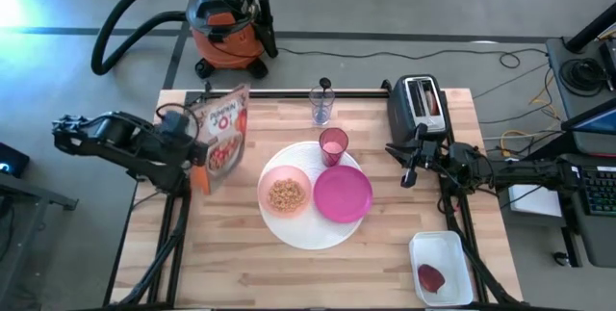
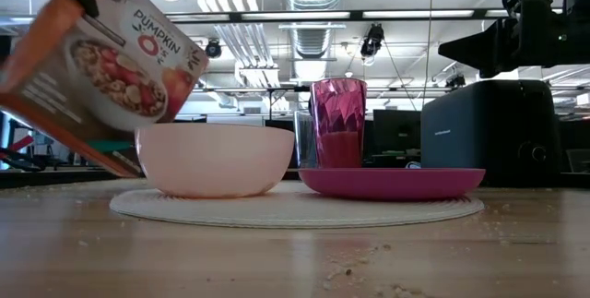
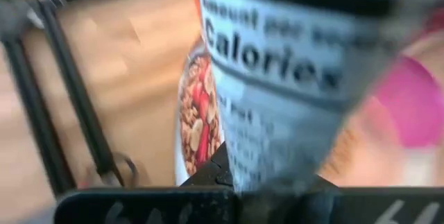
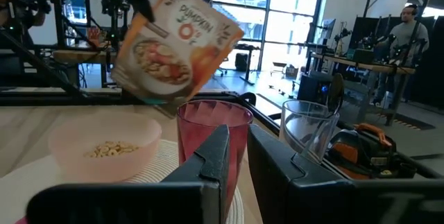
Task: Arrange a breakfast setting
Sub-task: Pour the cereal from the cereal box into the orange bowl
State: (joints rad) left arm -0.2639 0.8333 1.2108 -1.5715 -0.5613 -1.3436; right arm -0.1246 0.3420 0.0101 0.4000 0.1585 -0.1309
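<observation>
The left tool [image 1: 197, 147] grips a tilted cereal box [image 1: 223, 135] beside the pale pink bowl [image 1: 285, 193], which holds cereal and sits on the large white plate [image 1: 306, 229]. The right tool [image 1: 407, 165], fingers slightly parted, hovers empty over the worktop [image 1: 241, 263] near the toaster [image 1: 420, 106].

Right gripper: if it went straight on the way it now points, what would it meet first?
Likely the translucent pink cup, dead ahead of the right gripper in its wrist view. The clear glass sits off to one side; depth is uncertain.
</observation>
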